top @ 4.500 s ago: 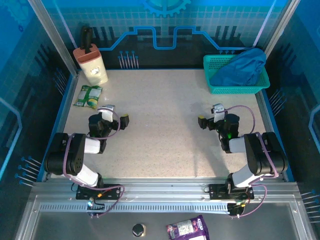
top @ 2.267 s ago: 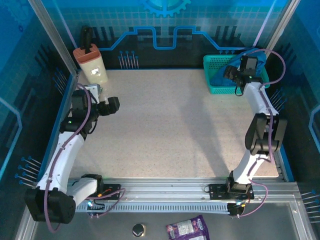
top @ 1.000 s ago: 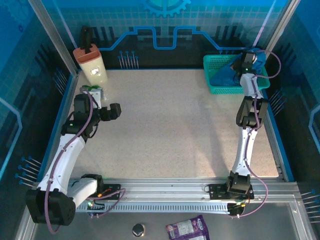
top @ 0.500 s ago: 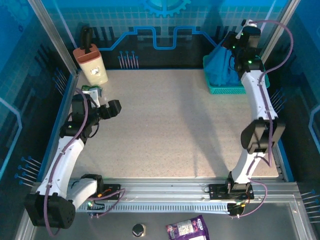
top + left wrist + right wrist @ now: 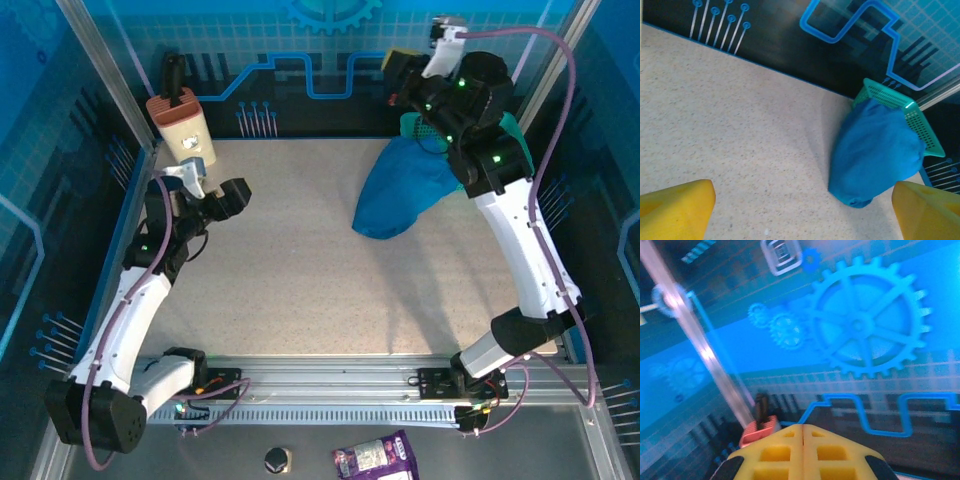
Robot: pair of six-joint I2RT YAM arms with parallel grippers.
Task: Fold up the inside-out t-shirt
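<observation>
Watching from overhead, I see the inside-out t-shirt (image 5: 400, 195) draped from the far-right basket (image 5: 410, 125) onto the bench (image 5: 300, 270), beneath my raised right claw (image 5: 400, 62). Its wrist camera shows that claw's yellow fingers (image 5: 775, 452) pressed flat together. The left wrist view frames the shirt between the wide-spread left claw (image 5: 800, 210).

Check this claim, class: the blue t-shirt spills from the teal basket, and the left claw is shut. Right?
No. The left claw is open: the left wrist view shows its yellow fingers far apart. The blue t-shirt does spill from the teal basket.
</observation>
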